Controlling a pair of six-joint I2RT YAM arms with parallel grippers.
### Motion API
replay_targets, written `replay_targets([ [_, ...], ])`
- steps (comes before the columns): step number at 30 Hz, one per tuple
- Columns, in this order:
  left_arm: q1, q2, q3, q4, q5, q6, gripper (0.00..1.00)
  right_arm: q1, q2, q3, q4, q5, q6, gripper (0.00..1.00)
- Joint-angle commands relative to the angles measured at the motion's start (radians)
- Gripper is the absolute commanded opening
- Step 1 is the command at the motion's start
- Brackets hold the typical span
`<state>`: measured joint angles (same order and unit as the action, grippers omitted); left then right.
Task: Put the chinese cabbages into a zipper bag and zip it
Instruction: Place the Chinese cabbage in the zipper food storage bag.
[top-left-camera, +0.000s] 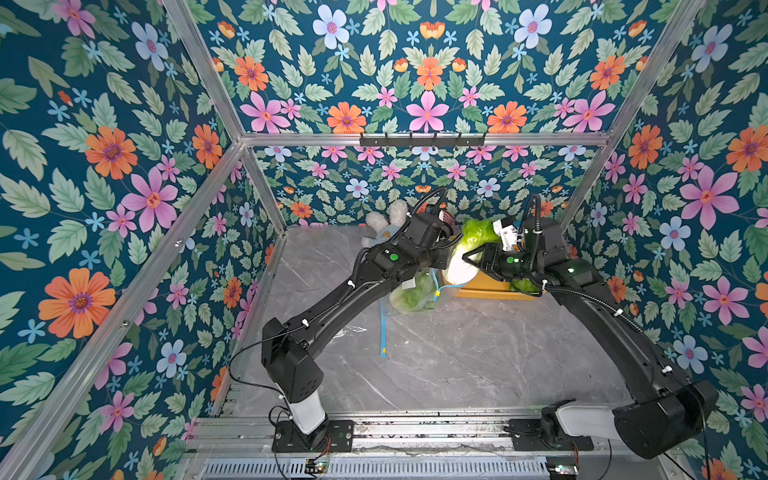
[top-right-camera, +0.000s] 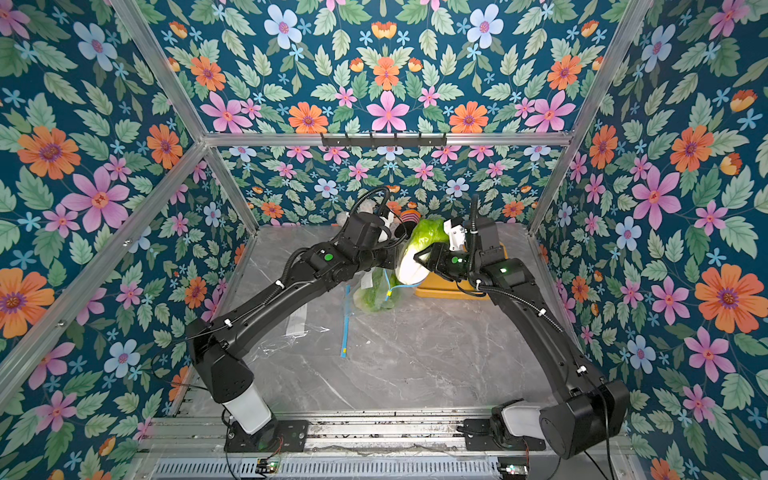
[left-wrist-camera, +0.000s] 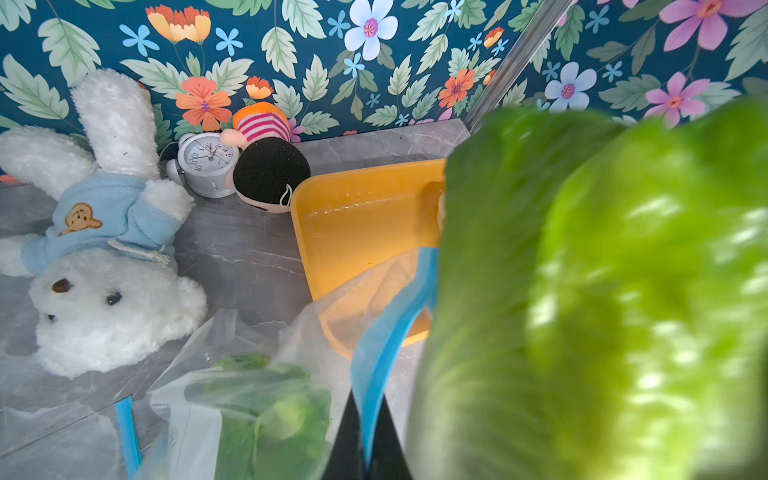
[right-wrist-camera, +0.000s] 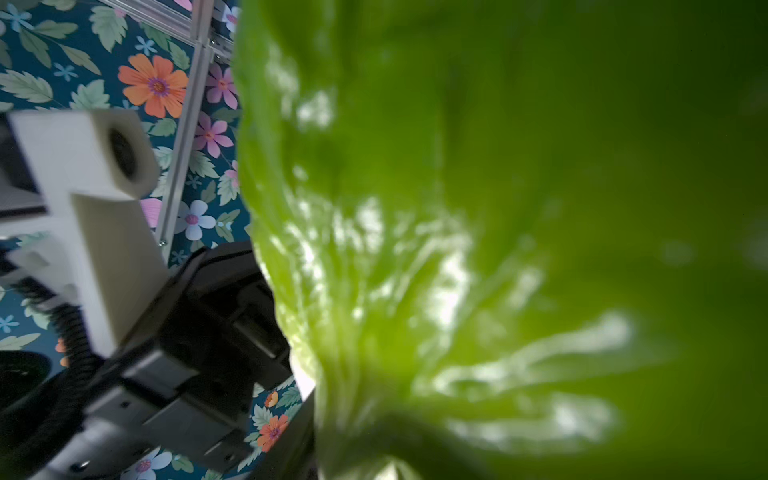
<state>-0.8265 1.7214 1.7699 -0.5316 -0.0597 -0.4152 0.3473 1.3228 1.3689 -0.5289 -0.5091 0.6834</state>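
Two hands meet at the back of the grey marbled counter (top-left-camera: 457, 353). We've got the right hand (top-left-camera: 468, 261) clamped on a crinkly green, white-based chinese cabbage head (top-left-camera: 473, 241), held aloft and tilted, with its white base lowest. That base points at the mouth of the clear plastic zipper bag (top-left-camera: 409, 297) just below, toward the left arm. The left hand (left-wrist-camera: 365, 451) is pinched on the bag's blue seal strip, seemingly propping it open. Another bagged cabbage head (left-wrist-camera: 270, 411) sits inside.

Plush bear (left-wrist-camera: 108, 299), alarm clock (left-wrist-camera: 208, 164), doll (left-wrist-camera: 270, 174) by back wall (left-wrist-camera: 291, 62); yellow tray (left-wrist-camera: 353, 224) nearby.
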Motion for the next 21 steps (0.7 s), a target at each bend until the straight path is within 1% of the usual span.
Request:
replay_targets([
  [1,-0.003,-0.013,0.008,0.024,-0.007,-0.027,0.00,0.030,0.003,0.015,-0.037,0.096,-0.050,0.51],
  [4,-0.002,-0.020,-0.004,0.057,0.045,-0.048,0.00,0.039,-0.003,0.008,-0.043,0.142,-0.056,0.51],
  [6,-0.002,-0.025,-0.016,0.081,0.096,-0.062,0.00,0.039,-0.015,-0.019,0.025,0.108,-0.003,0.50],
  [10,-0.005,-0.036,-0.031,0.109,0.152,-0.086,0.00,0.039,-0.028,-0.051,0.151,0.124,0.088,0.50],
  [12,-0.005,-0.039,-0.039,0.130,0.161,-0.091,0.00,0.051,-0.002,-0.041,0.176,0.102,0.109,0.49],
  [15,-0.003,-0.033,-0.029,0.134,0.178,-0.098,0.00,0.079,0.043,-0.001,0.116,0.120,0.084,0.49],
  [16,-0.003,-0.034,-0.030,0.139,0.179,-0.103,0.00,0.079,0.038,-0.011,0.122,0.122,0.091,0.49],
  [18,-0.003,-0.043,-0.036,0.153,0.169,-0.115,0.00,0.075,-0.004,-0.070,0.206,0.122,0.151,0.49],
  [21,-0.003,-0.054,-0.046,0.168,0.151,-0.122,0.00,0.074,-0.050,-0.099,0.260,0.161,0.193,0.49],
])
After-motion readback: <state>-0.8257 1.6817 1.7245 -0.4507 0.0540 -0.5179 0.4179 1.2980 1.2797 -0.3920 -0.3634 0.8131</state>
